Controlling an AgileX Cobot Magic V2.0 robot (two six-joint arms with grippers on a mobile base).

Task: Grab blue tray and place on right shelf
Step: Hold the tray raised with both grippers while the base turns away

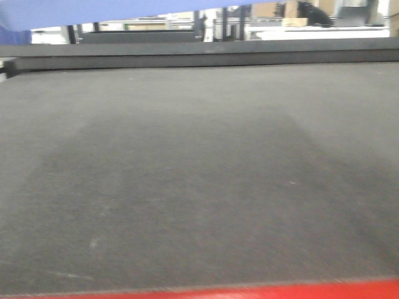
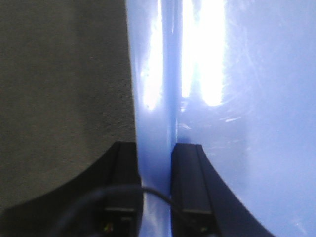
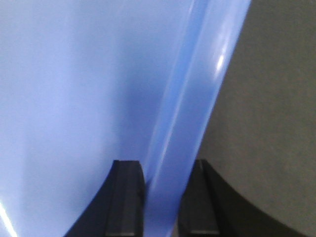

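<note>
A dark grey tabletop (image 1: 199, 187) with a red front edge (image 1: 249, 291) lies before blurred, possibly cardboard boxes (image 1: 288, 11).

Industrial indoor workspace, most likely lab or workshop; storage area also possible. Close up: large work table (image 1: 199, 187), top dark grey, matte, felt-like, scuffed with pale marks; red front edge (image 1: 262, 291); dark raised rail (image 1: 199, 57) along far side. Beyond rail, brightly lit and blurred: brown cardboard boxes (image 1: 293, 14) stacked high, white bench or shelf surfaces (image 1: 312, 30), dark-framed unit (image 1: 137, 32), further racks and equipment too small to identify. Plain, utilitarian finishes throughout; cluttered open floor.
</note>
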